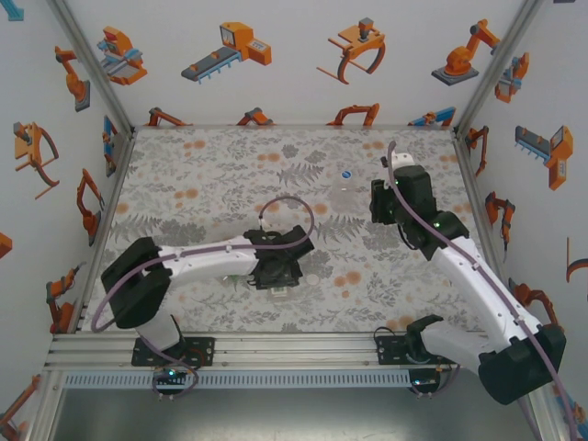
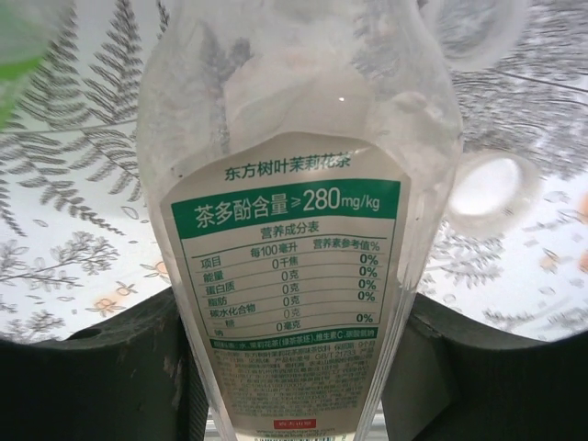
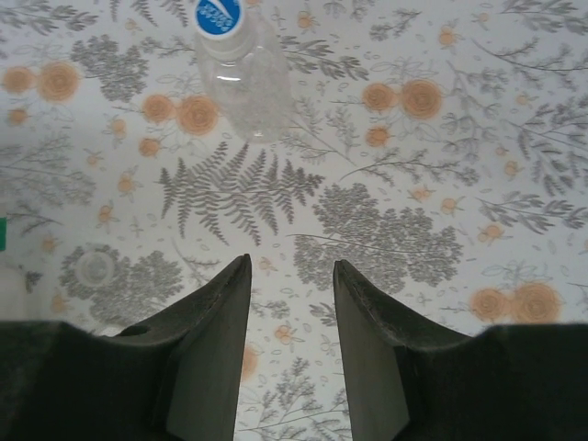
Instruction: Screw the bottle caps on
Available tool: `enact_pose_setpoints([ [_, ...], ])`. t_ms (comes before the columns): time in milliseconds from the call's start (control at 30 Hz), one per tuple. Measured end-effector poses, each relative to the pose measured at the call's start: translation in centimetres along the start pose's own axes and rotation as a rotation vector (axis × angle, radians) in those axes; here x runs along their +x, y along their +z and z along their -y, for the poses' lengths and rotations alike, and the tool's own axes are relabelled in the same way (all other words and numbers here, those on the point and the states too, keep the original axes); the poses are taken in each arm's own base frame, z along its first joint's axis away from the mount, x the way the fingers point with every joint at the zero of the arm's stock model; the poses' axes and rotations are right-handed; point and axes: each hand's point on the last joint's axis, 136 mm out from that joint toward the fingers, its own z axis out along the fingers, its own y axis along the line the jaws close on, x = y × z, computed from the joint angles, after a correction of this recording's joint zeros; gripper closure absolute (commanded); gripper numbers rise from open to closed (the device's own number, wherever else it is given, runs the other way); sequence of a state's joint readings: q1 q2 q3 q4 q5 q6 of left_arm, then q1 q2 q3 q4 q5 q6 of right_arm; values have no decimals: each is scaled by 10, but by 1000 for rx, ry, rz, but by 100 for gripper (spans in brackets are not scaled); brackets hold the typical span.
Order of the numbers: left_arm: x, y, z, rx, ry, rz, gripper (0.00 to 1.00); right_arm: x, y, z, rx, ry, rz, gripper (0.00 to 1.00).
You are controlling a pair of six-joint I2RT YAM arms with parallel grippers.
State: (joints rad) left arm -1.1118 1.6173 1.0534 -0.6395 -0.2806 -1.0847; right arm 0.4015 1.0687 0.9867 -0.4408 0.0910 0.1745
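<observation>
Left hand [image 2: 296,317] is clenched on the labelled bottle [image 2: 289,230], with its dark fingers [image 2: 138,367] pressed against either side of the lower body and the green-and-white label facing the wrist camera. A white cap [image 2: 493,188] lies on the floral worktop [image 2: 73,184] just right of the labelled bottle, not touching it. A green-tinted bottle [image 2: 14,46] shows at the frame edge, up and left of the labelled bottle. Right hand [image 3: 289,266] is released, its fingers apart with only bare worktop between them. In the overhead view it sits well to the right of the labelled bottle. The blue-capped bottle [image 3: 243,92], plain and clear, sits beyond the right hand, farther back and right of the labelled bottle. A pale cap [image 3: 96,266] rests loose on the worktop nearby.
</observation>
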Motion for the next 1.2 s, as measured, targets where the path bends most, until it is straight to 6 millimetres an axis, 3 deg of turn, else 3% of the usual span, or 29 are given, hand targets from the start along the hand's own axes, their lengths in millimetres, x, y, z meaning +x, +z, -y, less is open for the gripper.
enact_pose_setpoints([
  [200,-37,-56,6,187,89,169,53,-6,-2,-31,-149,76,-12,59],
  [300,-55,-79,-8,289,101,237,57,-14,-1,-54,-211,81,-28,62],
  [467,-88,-115,-42,407,127,341,80,-18,1,-98,-287,52,-79,62],
  [667,-111,-150,-49,505,287,414,100,-4,4,-133,-321,32,-143,62],
  [867,-111,-169,-34,571,520,437,100,14,17,-154,-323,19,-219,61],
  [1200,-115,-170,-29,525,786,523,100,34,25,-162,-315,15,-291,62],
])
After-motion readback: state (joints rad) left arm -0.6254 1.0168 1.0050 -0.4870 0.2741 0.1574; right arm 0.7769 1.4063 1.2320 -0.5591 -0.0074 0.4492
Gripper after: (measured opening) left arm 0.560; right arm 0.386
